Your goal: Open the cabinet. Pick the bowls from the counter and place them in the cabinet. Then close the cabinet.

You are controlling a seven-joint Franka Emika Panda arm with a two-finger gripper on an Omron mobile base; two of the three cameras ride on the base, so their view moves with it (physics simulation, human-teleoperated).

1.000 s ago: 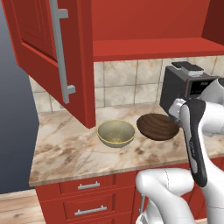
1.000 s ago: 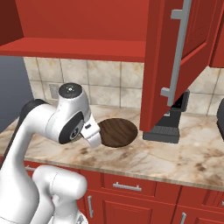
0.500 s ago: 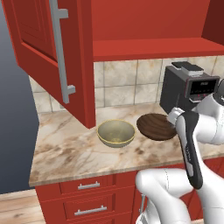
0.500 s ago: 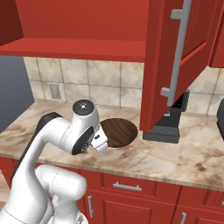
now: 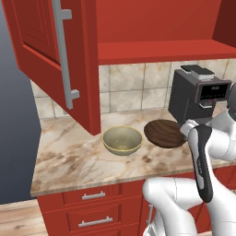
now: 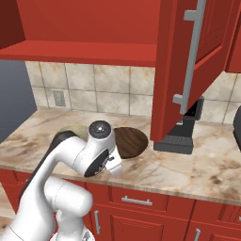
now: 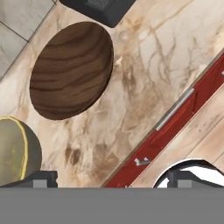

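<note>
Swinging lower and toward the counter's (image 5: 69, 156) front edge, the arm is beginning the pick step, cabinet (image 5: 55, 60) already open. Olive-tan bowl (image 5: 122, 140), then dark brown bowl (image 5: 164, 133), are sitting side by side. Gripper (image 7: 111, 179) fingers are standing apart, needing to descend onto a rim.

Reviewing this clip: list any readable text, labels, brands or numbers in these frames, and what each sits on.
No text reads.
Coffee machine: its dark display panel carries small reddish marks, too small and blurred to read.
Olive-tan bowl, dark brown bowl, cabinet door, counter: no lettering seen.
</note>
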